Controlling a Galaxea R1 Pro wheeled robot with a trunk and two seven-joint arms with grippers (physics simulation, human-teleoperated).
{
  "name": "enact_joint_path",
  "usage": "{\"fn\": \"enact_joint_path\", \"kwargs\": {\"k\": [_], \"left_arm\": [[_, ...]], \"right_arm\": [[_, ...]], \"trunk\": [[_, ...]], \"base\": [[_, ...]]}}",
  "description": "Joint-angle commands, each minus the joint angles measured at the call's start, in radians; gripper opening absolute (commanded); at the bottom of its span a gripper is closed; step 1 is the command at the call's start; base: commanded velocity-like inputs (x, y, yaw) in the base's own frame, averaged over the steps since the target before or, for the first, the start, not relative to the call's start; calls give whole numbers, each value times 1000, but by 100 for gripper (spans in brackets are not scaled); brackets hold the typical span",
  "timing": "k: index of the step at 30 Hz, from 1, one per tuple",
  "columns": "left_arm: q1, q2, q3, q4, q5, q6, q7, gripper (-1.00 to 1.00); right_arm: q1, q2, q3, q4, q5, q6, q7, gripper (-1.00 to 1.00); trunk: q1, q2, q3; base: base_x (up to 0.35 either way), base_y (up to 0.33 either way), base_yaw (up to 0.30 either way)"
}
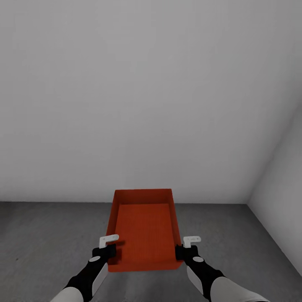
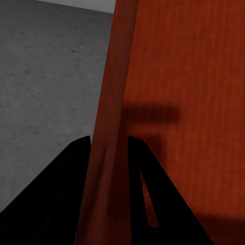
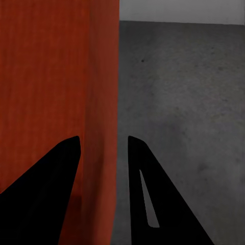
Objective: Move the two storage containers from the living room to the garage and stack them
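One orange-red open-topped storage container [image 1: 144, 235] is empty and held level in front of me over the garage's dark grey floor [image 1: 46, 235]. My left gripper [image 1: 111, 251] is shut on its left wall near the front corner. In the left wrist view the two black fingers of the left gripper [image 2: 109, 145] straddle that wall of the container [image 2: 194, 76]. My right gripper [image 1: 179, 251] is shut on the right wall. In the right wrist view the right gripper [image 3: 104, 145] clamps the container [image 3: 46, 71] in the same way.
A bare pale grey wall [image 1: 147, 84] stands just beyond the container. A second wall [image 1: 285, 176] meets it in a corner at the right. Rough grey floor [image 2: 46, 76] spreads to the left, and floor [image 3: 184, 92] spreads to the right.
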Motion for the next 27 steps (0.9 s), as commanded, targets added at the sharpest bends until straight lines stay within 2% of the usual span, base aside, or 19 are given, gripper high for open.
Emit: {"fn": "enact_joint_path", "kwargs": {"k": [1,27], "left_arm": [[-1,0,2,-67,1,1,3,-100],[-1,-1,1,-58,0,0,3,-100]], "right_arm": [[-1,-3,-12,5,-10,-4,-22,-100],[-1,-3,-12,5,-10,-4,-23,-100]], "trunk": [[0,-2,-3],[0,-2,-45]], "base": [[0,0,0],[0,0,0]]}}
